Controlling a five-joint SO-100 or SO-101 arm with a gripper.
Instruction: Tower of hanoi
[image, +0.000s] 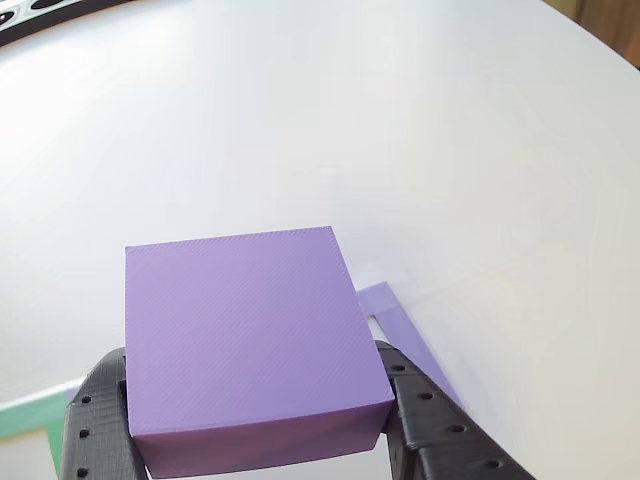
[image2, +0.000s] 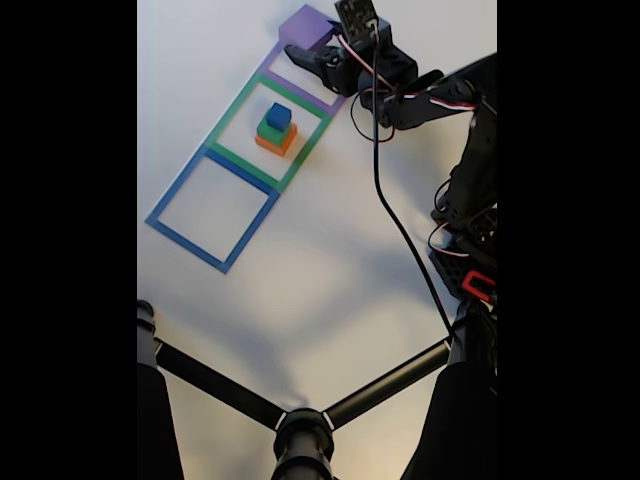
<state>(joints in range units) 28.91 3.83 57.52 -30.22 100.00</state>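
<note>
While clamped between two black perforated plastic jaws, widest flat matte purple plastic block (image: 250, 345) fills the foreground of the other view, held by its opposite sides. Two-finger gripper (image: 262, 420) closed onto that block, one finger pressed against each flank, no gap visible. Just behind the purple block, a strip of purple tape outline (image: 395, 318) on the white round table (image: 400, 120); to the purple block's lower left, a corner of green tape outline (image: 30, 415). Beyond the purple block, bare white tabletop up to the rim.

In the fixed view, from the near edge outward: black tripod-like stand (image2: 300, 425) at the bottom, then the arm (image2: 470, 200) with its trailing black cable (image2: 400, 225), then a blue tape outline (image2: 213, 208), farthest from the purple block. Next to it, the green tape square, one square away from the purple block, holding a stack: orange square plastic block (image2: 275, 143) at the base, green block (image2: 273, 130) on it, small blue cube (image2: 279, 117) on top. Farthest out, purple block in the gripper at the purple tape square; whether lifted or touching the table, cannot tell.

Judged well short of finished: three smaller pieces stacked together, largest piece in hand and still to be set down, and the three-piece stack still to be rebuilt on top of it, one piece at a time.
</note>
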